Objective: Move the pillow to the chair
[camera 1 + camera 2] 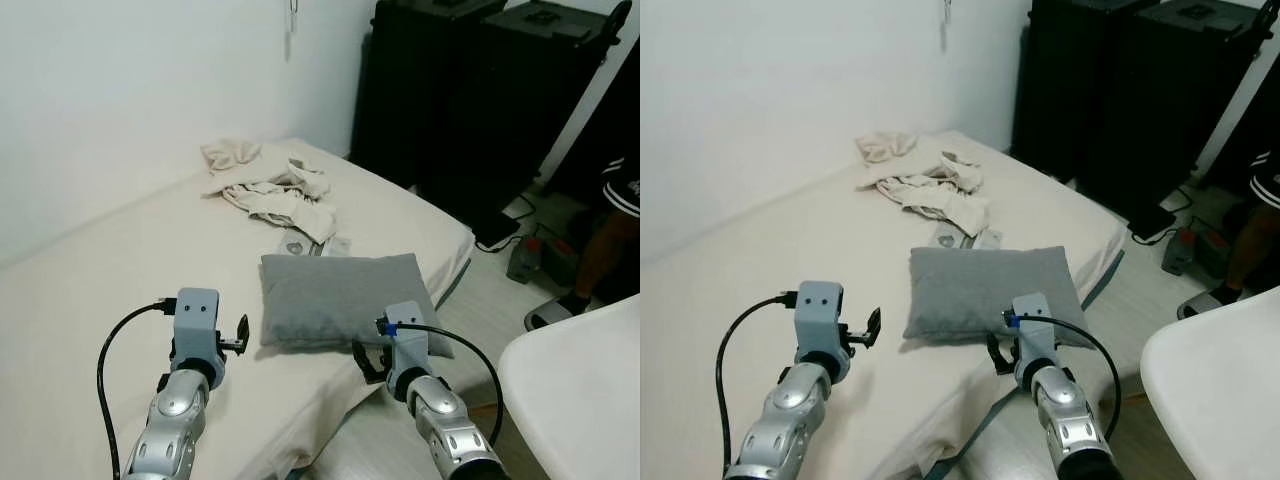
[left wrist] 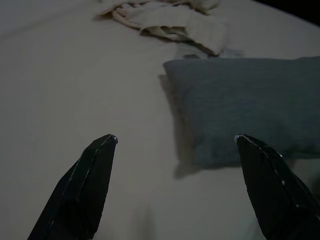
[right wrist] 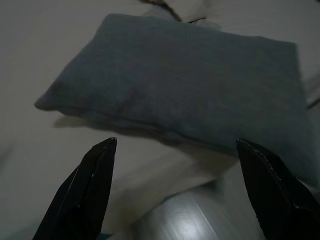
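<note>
A cream bed (image 1: pixel 120 290) carries the grey pillow (image 1: pixel 340 297) near its edge, crumpled cloth (image 1: pixel 275 190) beyond; the left gripper (image 2: pixel 175 145) and right gripper (image 3: pixel 175 145) hover before the pillow, fingers spread wide, holding nothing

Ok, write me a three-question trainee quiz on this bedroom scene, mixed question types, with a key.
1. True or false: the grey pillow lies flat on the bed, near its edge.
2. Multiple choice: what lies on the bed beyond the pillow? A) crumpled beige cloth B) a laptop C) a stack of books
3. Fill in: both the left gripper and the right gripper have their fingers ____, with the pillow ahead of them.

Key:
1. True.
2. A, the crumpled beige cloth.
3. Open; neither touches the pillow.
</note>
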You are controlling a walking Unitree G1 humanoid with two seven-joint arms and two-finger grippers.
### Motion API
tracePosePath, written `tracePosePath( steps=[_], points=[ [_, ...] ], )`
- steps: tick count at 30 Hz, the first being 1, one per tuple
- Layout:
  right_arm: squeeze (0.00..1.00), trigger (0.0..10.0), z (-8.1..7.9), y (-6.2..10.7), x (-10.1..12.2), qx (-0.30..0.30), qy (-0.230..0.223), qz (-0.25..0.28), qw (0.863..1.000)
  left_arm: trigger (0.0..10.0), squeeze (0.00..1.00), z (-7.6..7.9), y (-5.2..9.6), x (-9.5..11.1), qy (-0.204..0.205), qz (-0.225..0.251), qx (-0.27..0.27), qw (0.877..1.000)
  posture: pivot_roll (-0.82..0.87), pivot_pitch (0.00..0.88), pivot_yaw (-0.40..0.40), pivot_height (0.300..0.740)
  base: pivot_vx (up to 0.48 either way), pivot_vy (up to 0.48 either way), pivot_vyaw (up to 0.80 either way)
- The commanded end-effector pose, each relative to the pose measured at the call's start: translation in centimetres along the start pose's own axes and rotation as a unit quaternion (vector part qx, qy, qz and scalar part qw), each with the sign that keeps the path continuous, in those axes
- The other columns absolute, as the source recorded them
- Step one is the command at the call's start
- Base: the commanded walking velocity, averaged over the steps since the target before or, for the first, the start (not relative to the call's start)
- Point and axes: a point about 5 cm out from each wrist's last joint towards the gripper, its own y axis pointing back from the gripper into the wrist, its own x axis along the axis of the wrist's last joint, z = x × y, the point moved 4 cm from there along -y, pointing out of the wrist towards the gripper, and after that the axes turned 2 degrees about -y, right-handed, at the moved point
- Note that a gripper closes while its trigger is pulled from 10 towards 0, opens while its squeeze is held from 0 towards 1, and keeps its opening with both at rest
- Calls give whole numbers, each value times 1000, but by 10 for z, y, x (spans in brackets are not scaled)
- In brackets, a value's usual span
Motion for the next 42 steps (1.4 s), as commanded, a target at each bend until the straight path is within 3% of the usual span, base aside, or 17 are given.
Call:
tracePosePath(
  steps=[1, 27, 30, 32, 42],
  points=[
    [0, 10000, 1, 1, -3, -3, -7, -2, 1000, 10000, 0, -1, 2, -1, 2, 0, 2, 1000, 37, 103, -29, 740, -266, 0, 0],
    [0, 10000, -2, -2, -2, -5, -14, -1, 1000, 10000, 0, -2, -2, 3, -6, 5, -1, 1000, 50, 83, -19, 740, -31, 0, 0],
    [0, 10000, -8, -3, -3, 11, 26, -7, 1000, 10000, 0, -3, -3, 2, -9, 2, 1, 1000, 49, 80, -21, 740, 0, 0, 0],
    [0, 10000, -8, -3, -4, 12, 27, -8, 1000, 10000, 0, -3, -3, 2, -9, 2, 2, 1000, 50, 80, -24, 740, 0, 0, 0],
    [0, 10000, -12, -3, -5, 23, 39, -13, 999, 10000, 0, -3, -1, 0, -10, -1, 3, 1000, 49, 82, -27, 740, 0, 0, 778]
  ],
)
